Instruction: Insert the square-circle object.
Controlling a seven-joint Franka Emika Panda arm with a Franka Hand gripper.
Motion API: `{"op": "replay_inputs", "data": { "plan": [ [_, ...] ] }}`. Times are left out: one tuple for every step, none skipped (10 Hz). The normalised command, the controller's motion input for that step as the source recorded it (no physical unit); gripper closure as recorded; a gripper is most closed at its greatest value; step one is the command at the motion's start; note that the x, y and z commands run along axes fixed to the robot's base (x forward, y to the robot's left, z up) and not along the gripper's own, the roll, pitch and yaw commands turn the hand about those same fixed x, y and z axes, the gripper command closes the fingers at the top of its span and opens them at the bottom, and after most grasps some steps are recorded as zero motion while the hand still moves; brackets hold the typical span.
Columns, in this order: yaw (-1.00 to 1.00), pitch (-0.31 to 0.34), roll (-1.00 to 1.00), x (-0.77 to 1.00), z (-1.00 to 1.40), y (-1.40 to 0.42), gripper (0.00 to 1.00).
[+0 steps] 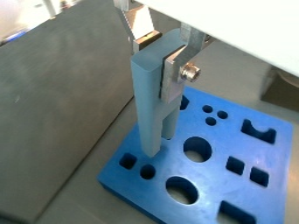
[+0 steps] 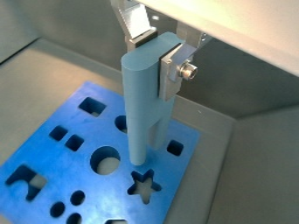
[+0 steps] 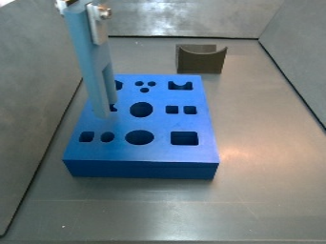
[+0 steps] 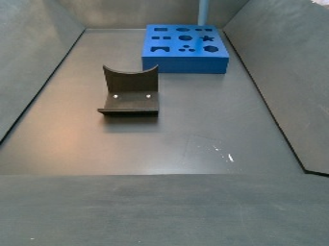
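In a side view the gripper [image 3: 107, 99] hung over the left part of the blue board [image 3: 192, 157], its metal fingers holding the long light-blue square-circle object over the shaped holes. The fingers stood apart in both wrist views, closed on the object held between them. Further right and far back, an empty dark holder sat on the grey floor [image 3: 254, 200], well apart from the board, scoop upward. The task looked under way. The risk, as I judged it, was that the held object's prongs could scrape or catch in a hole if the arm moved sideways before lifting, shifting the board.
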Motion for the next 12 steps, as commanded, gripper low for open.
{"op": "replay_inputs", "data": {
  "plan": [
    [-1.0,-0.034,0.0,-0.11,-0.1,0.0,1.0],
    [-1.0,-0.029,0.0,-0.01,-0.05,0.0,1.0],
    [-1.0,-0.031,0.0,0.0,-0.05,0.0,1.0],
    [-1.0,-0.031,0.0,0.0,-0.06,0.0,1.0],
    [-1.0,-0.033,-0.01,0.0,-0.07,0.0,1.0],
    [-1.0,-0.034,-0.01,0.0,-0.07,0.0,1.0],
    [-1.0,-0.036,-0.01,0.0,-0.08,0.0,1.0],
    [-1.0,-0.041,-0.04,0.0,-0.07,0.0,1.0],
    [-0.19,0.0,0.03,0.21,0.0,-0.03,1.0],
    [-0.01,0.0,0.0,0.0,0.0,0.0,1.0],
    [-0.71,0.0,-0.06,0.0,-0.12,0.0,1.0],
    [-1.0,-0.019,-0.08,0.0,-0.16,-0.02,1.0]
  ]
}}
